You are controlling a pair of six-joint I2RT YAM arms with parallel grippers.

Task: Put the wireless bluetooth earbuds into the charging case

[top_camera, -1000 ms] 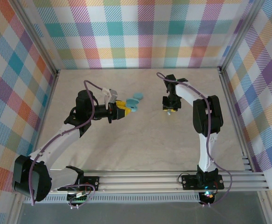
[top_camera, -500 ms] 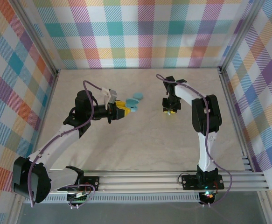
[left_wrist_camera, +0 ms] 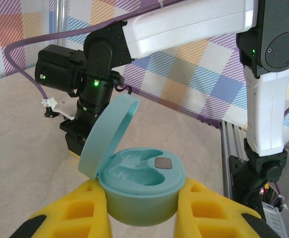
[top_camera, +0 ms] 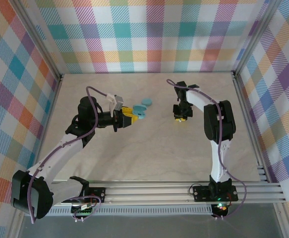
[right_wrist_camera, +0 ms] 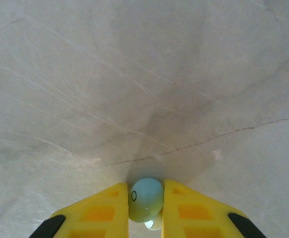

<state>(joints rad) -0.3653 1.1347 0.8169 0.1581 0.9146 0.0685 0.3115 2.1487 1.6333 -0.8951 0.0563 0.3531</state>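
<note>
The right tool [right_wrist_camera: 145,192] is pinching an earbud [right_wrist_camera: 145,199] on the surface [right_wrist_camera: 144,74] at its view's bottom centre, calling for a centred squeeze before lifting (the bud looks slippery), while the left tool [left_wrist_camera: 142,215] is clamping the open charging case [left_wrist_camera: 142,174].

The charging case [top_camera: 141,115] sits pale blue at the tip of the left gripper [top_camera: 136,115], whose yellow jaws are closed on its sides, holding it over the marbled bench [top_camera: 149,153]. The left arm [top_camera: 67,144] stretches to the case from the near left corner. Just beyond the case, toward the far wall, lies a pale-blue oval shape [top_camera: 145,104]; it is a separate piece, not the case's raised lid. Well to the right of the case, at about the same depth, the right gripper [top_camera: 179,117] points its yellow jaws down at the bench. Anything between them is too small to make out.
</note>
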